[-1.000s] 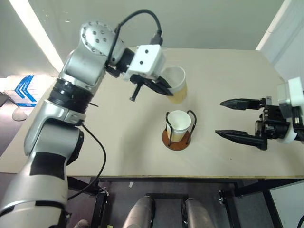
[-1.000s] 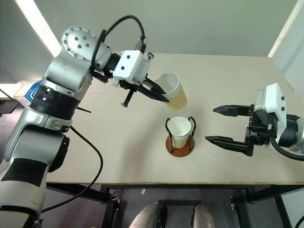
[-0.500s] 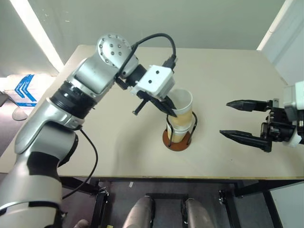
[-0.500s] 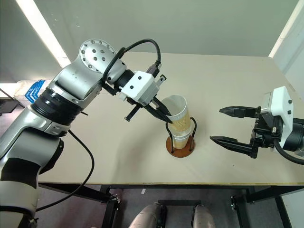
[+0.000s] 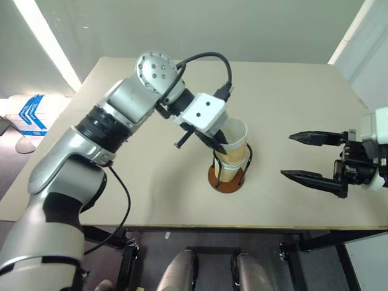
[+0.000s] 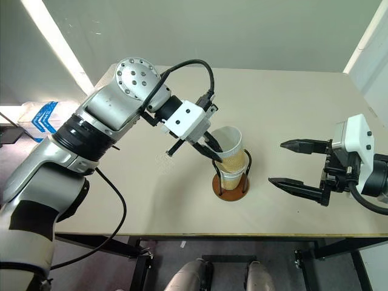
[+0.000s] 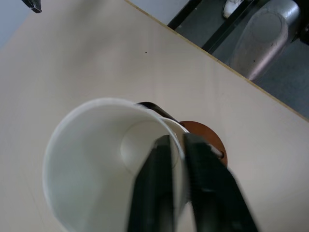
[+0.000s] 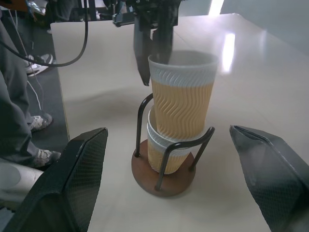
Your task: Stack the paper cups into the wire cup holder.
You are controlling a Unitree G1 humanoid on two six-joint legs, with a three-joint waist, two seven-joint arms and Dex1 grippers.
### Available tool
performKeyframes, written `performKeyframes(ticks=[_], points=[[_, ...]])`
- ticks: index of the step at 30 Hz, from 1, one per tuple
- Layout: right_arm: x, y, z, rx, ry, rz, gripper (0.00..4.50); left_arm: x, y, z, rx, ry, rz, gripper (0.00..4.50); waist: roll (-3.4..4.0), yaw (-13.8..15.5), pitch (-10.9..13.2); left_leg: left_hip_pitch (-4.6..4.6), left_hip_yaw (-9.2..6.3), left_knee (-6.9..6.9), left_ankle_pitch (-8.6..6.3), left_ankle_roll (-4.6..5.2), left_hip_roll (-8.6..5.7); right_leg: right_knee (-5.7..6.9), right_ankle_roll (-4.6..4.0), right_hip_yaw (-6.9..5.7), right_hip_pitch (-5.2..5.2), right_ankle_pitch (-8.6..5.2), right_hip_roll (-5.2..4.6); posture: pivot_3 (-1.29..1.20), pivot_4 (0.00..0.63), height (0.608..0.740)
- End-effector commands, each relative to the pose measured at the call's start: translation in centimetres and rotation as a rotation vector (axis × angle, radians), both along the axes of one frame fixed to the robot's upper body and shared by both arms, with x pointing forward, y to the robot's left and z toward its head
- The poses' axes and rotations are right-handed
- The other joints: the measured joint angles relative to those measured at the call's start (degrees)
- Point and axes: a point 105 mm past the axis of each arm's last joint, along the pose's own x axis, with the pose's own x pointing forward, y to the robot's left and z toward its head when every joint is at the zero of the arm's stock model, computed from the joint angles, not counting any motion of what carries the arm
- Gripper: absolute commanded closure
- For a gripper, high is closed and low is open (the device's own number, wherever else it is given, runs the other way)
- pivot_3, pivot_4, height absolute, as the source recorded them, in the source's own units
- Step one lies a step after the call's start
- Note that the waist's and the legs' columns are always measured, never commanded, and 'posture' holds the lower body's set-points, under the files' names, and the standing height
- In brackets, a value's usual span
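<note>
1. The left end effector is positioned at the rim of the upper paper cup; one finger is seen inside the wall and one outside, set narrowly, and whether the wall is pinched cannot be told.
2. That cup is seated, tilted, in a lower paper cup within the wire cup holder, mid-tabletop.
3. The right end effector is held wide and empty, apart from the holder.
</note>
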Motion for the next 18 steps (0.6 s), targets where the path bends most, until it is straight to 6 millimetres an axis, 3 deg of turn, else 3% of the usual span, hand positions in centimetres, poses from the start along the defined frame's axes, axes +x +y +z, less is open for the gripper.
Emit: performKeyframes(ticks=[1,9,15,18], points=[[-0.5,-0.3,1.1,-0.015,-0.059,-0.007,0.22,-0.5,0.0,0.7,0.021,-0.021,-0.044,2.84,0.0,0.01,0.0,-0.01,0.0,0.0,0.0,0.0,0.0,-0.01,0.01,0.0,0.0,0.0,0.0,0.0,0.15,0.74],[0.2,-0.7,1.3,-0.033,-0.056,-0.003,0.22,-0.1,-0.1,2.2,-0.049,-0.019,0.0,0.01,0.0,0.02,0.0,-0.05,0.0,0.01,-0.02,0.0,-0.01,-0.21,0.02,0.01,0.06,0.03,0.0,0.0,0.15,0.74],[1.0,-0.9,1.2,-0.016,-0.03,-0.001,0.22,1.1,0.1,3.7,-0.223,0.024,0.127,0.01,0.01,0.0,0.0,-0.04,0.02,0.0,-0.01,0.0,-0.01,-0.29,0.29,0.0,0.09,0.2,0.0,0.0,0.15,0.74],[2.1,-1.8,0.3,-0.006,-0.002,-0.057,0.22,2.2,1.3,4.0,-0.338,0.026,0.245,0.01,0.02,-0.02,-0.01,-0.02,0.04,0.0,0.02,-0.06,-0.01,-0.35,0.32,0.01,0.12,0.2,0.0,0.0,0.15,0.74]])
